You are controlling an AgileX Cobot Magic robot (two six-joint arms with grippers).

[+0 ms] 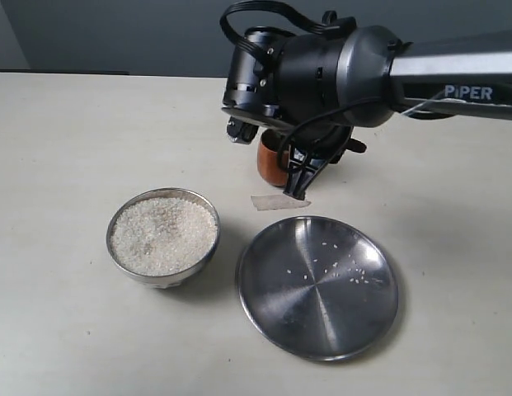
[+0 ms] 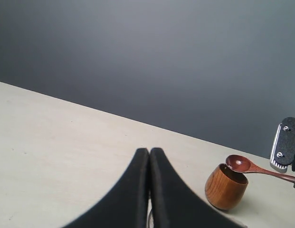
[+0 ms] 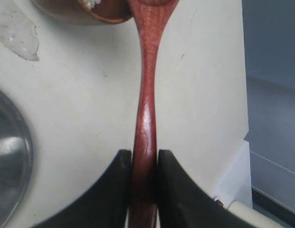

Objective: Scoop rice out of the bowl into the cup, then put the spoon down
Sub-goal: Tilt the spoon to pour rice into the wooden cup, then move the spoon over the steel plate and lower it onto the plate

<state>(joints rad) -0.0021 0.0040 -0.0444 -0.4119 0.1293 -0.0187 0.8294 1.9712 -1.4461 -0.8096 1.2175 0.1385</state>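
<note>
The right end effector (image 3: 144,154) clamps the handle of the slim reddish-brown wooden spoon (image 3: 145,85), its scoop over the small rounded wooden cup's (image 2: 224,189) rim, so pouring seems nearly done and setting down remains, while the left end effector (image 2: 149,152) is pressed together, empty.

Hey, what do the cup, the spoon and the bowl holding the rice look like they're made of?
The cup and spoon look like wood: reddish-brown with faint grain and a smooth sheen, possibly varnished. The bowl looks like steel or a similar metal: silvery, with a shiny, reflective wall.
</note>
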